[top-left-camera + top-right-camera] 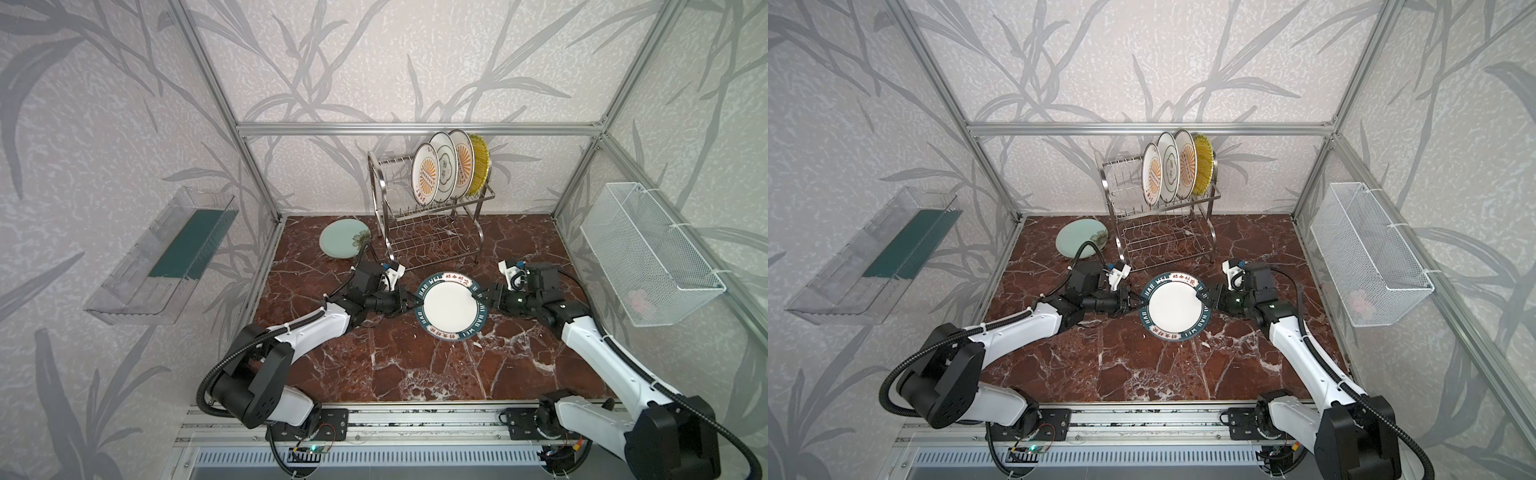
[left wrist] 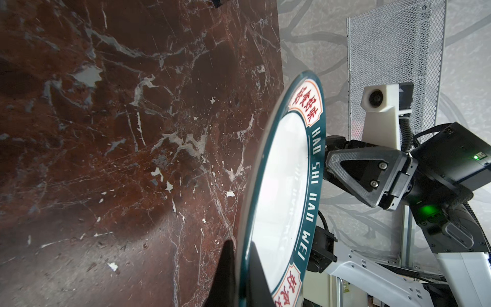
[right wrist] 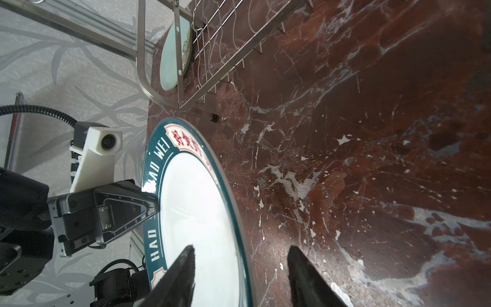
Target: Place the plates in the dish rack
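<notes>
Your left pincer pinches the teal-lettered plate; your right pincer stands spread around the opposite rim.
Both forearms reach low and inward, wrists rolled so one finger lies over the rim and one under it. The pincers face each other across the plate, raised a little off the marble table. Beyond both stands the dish rack, four plates upright in its upper tier. The mint plate lies flat beyond your left pincer.

Top views look steeply down from the near edge; wrist views face each other closely across the teal-rimmed plate.
</notes>
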